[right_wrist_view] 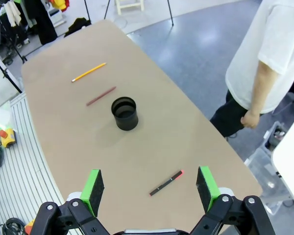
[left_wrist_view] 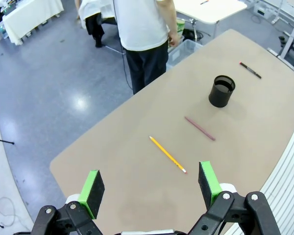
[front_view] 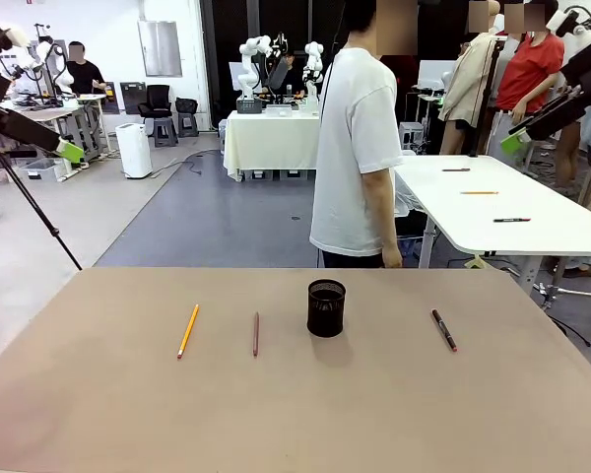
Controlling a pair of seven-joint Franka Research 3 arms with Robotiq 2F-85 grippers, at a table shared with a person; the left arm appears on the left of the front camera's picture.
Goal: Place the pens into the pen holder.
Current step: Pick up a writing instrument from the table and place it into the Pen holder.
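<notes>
Orange-yellow pencil [left_wrist_view: 167,154] lies diagonal, upper-left to lower-right, just above left pincer [left_wrist_view: 149,188] in its wrist frame; left arm prob. nearer. Both pincers spread, empty; right pincer [right_wrist_view: 149,188] looks at black pen [right_wrist_view: 166,182]. Pen holder [front_view: 326,307]: tabletop [front_view: 394,414] centre.

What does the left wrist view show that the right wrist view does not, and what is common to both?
Left wrist view: the left pincer, open, and a cloth-covered table far off. Right wrist view: the right pincer, open, and a pale wooden frame on the floor. Both: the brown table, the orange-yellow pencil, the red-brown pen and the black pen, all lying flat outside the upright pen holder, and the person in a white shirt.
</notes>
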